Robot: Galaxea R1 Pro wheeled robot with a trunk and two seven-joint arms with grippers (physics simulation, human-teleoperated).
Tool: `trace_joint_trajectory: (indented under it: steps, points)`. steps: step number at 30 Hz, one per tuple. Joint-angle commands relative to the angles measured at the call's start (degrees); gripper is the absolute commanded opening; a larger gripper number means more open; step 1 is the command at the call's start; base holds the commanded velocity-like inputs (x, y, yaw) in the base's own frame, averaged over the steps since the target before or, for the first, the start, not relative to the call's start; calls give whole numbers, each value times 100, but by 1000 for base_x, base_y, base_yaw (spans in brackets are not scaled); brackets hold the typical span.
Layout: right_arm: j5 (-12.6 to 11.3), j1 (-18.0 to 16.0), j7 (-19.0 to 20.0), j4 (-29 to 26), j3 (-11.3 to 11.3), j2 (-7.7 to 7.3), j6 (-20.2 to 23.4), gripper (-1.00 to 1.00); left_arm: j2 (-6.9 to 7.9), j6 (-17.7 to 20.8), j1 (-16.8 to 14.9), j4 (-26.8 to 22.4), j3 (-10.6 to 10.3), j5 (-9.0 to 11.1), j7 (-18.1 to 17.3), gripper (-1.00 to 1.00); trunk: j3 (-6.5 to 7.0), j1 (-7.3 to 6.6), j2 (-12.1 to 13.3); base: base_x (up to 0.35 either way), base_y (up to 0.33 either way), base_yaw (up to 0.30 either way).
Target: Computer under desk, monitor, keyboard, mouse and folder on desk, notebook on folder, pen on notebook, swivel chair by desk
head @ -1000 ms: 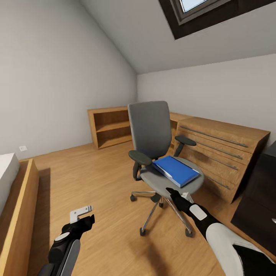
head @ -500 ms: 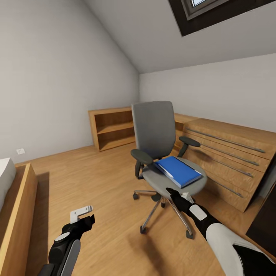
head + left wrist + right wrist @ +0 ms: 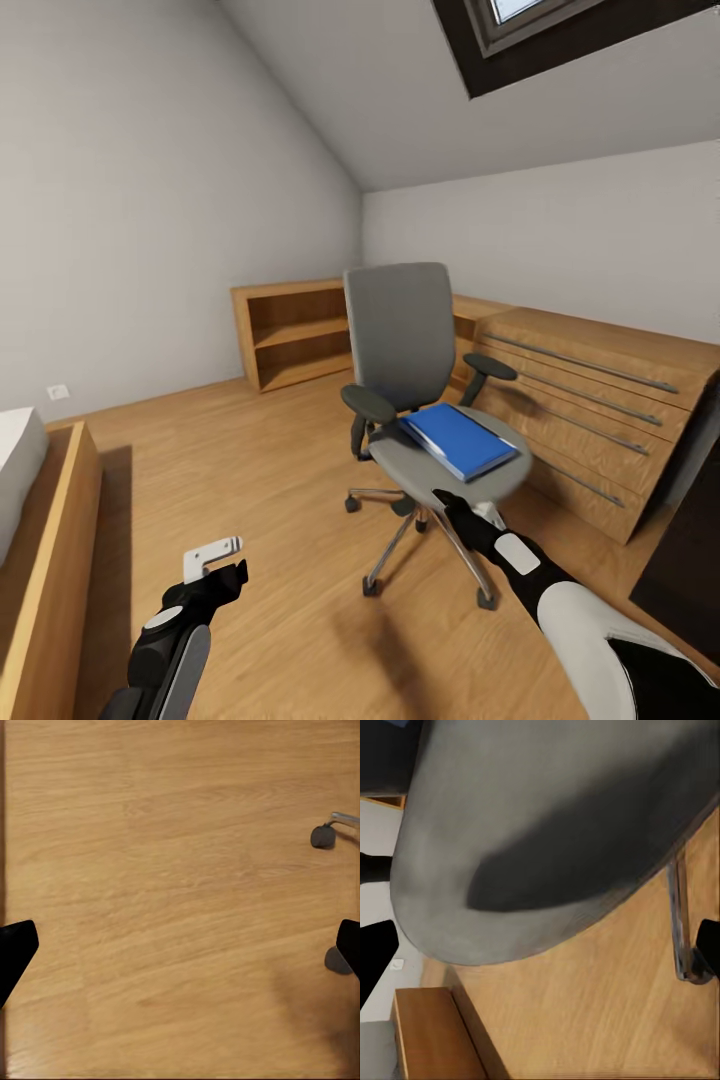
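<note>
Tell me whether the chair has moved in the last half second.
Yes, slightly. Against the shelf, which holds its place in the head view, the chair has slid a little away from the robot, most visibly at its wheeled base.

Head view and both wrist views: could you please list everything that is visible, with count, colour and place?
Swivel chair: one, grey with dark armrests, on the floor mid-room, in front of the right arm.
Folder: one, blue, lying flat on the chair seat.
Open shelf: one, wooden, against the far wall behind the chair.
Drawer unit: one, wooden with metal bars, along the right-hand wall.
Bed frame: one, wooden, at the left edge.
Skylight: one, dark-framed, in the sloped ceiling.
Wall socket: one, white, low on the left wall.
Floor: wooden planks.
Left pincer: black, open, above bare floor.
Right pincer: black, open, just short of the seat's front edge.
</note>
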Motion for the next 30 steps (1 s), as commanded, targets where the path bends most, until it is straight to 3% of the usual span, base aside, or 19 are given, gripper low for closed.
trace_joint_trajectory:
  steps: [1,17,30]
  points:
    - [-25,-2,12,1,-27,-2,38,100,-3,17,-4,-8,3,61,42,100,-6,-3,-3,-198,-147,0]
    - [-15,-2,3,4,-27,-6,29,100,-3,25,-3,-9,3,59,42,100,-6,-3,-3,-82,-73,0]
    - [-15,-2,9,-4,-19,-7,27,100,-3,18,-4,-8,3,61,42,100,228,-289,519,-1,-1,0]
